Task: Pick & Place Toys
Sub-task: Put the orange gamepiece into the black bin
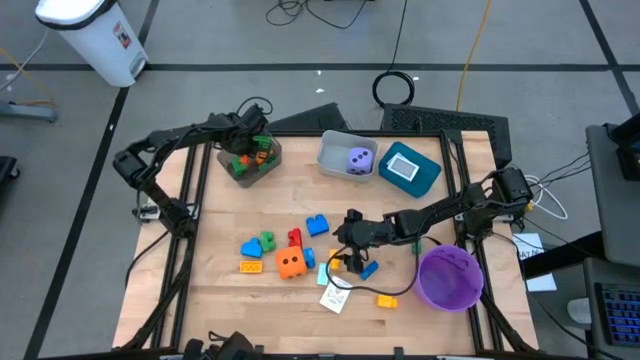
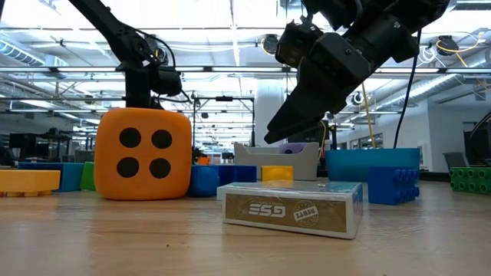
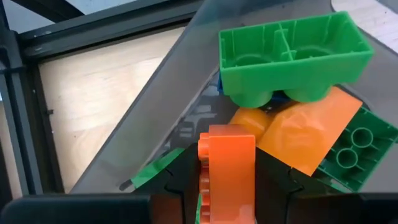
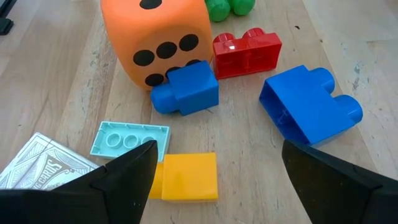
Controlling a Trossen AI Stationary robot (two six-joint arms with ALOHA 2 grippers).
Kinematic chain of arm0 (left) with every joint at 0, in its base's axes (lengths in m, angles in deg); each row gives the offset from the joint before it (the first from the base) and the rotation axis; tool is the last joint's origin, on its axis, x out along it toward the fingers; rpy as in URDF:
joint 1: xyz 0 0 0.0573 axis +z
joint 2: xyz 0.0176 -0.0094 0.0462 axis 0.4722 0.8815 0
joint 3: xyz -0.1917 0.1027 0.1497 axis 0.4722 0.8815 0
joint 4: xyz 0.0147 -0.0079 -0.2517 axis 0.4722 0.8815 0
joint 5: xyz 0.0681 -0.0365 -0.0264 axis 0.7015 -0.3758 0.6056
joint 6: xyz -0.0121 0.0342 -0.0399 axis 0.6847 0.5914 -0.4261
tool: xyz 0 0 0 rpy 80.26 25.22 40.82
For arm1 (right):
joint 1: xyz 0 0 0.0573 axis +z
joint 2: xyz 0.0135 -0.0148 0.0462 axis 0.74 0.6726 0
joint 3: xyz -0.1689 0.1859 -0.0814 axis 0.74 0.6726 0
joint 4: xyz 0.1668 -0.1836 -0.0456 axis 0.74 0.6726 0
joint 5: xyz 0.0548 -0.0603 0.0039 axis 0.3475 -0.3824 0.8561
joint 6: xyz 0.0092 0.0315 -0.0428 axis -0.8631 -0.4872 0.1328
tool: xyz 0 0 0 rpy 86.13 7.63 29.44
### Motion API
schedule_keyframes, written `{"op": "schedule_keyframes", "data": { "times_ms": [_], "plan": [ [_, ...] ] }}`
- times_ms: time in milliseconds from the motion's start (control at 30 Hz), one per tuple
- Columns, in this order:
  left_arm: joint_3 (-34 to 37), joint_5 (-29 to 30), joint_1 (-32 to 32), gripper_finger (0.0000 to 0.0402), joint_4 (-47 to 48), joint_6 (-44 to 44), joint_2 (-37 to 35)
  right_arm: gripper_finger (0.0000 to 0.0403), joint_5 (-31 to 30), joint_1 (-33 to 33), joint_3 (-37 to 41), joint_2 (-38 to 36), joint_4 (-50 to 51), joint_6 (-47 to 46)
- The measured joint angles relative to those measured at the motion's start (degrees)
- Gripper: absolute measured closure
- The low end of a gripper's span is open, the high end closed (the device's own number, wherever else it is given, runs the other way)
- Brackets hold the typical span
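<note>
Left wrist view: left tool [image 3: 227,186] pinches ridged orange block [image 3: 227,168]; right tool [image 4: 217,171] spread.

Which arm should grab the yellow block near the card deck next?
Right. The right gripper hangs open directly above the yellow block, while the left gripper is over the grey bin, holding an orange block.
</note>
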Motion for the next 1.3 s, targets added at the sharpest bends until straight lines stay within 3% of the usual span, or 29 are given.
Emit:
{"op": "schedule_keyframes", "data": {
  "times_ms": [1033, 1300],
  "plan": [
    [0.0, -0.9, -0.1, 0.0284, 0.1, -0.6, 0.0, 0.0069, 0.1, 0.0, 0.0, 0.0, 0.0, 1.5],
    [0.0, -0.8, 0.0, 0.0302, -0.2, -1.2, 0.0, 0.0069, 0.1, 0.0, 0.0, 0.0, 0.0, 1.9]
  ]
}}
